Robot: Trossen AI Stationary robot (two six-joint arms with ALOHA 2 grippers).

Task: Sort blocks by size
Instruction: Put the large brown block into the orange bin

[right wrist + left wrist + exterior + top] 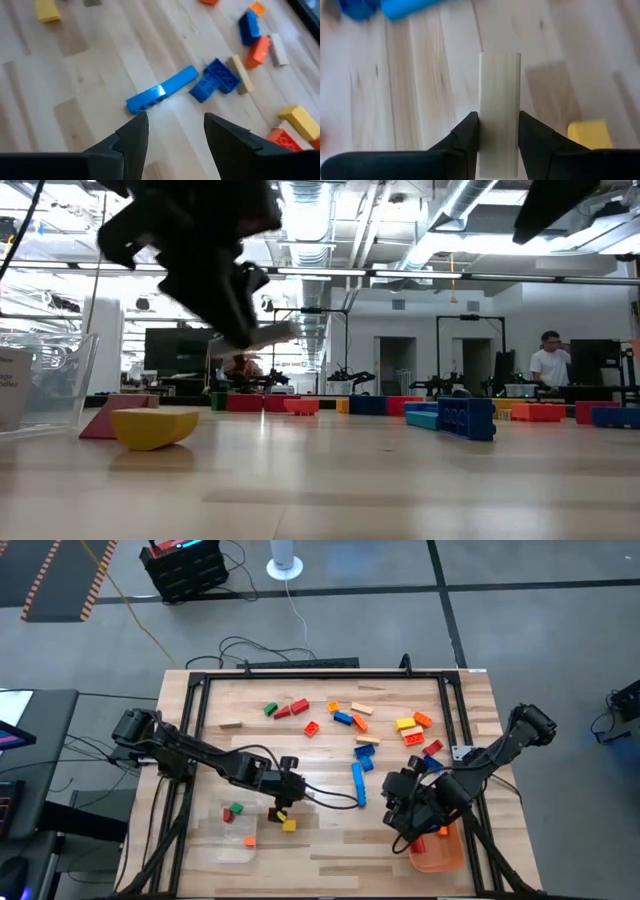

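My left gripper (287, 798) is shut on a pale tan bar (500, 95) above the near-left part of the table; it shows in the low view (235, 300) with the bar's end (278, 332) sticking out. A yellow block (289, 825) and a dark red one (275, 813) lie on the table just below it. My right gripper (402, 808) is open and empty in the air (175, 122), near a long blue bar (162, 95) that lies flat. Many loose blocks (355, 720) lie across the far half of the table. My left gripper pinches the tan bar by its two long sides (482, 125) between its two fingers (467, 131). The fingers lie along the bar, which sticks out forward past the fingertips. The bar is lifted clear of the table (278, 332).
A clear plastic tray (232, 850) at the near left holds a green, a red and an orange block. An orange tray (445, 855) stands at the near right under my right arm. A dark frame (320, 675) rims the table. A person (548, 365) stands far off in the room.
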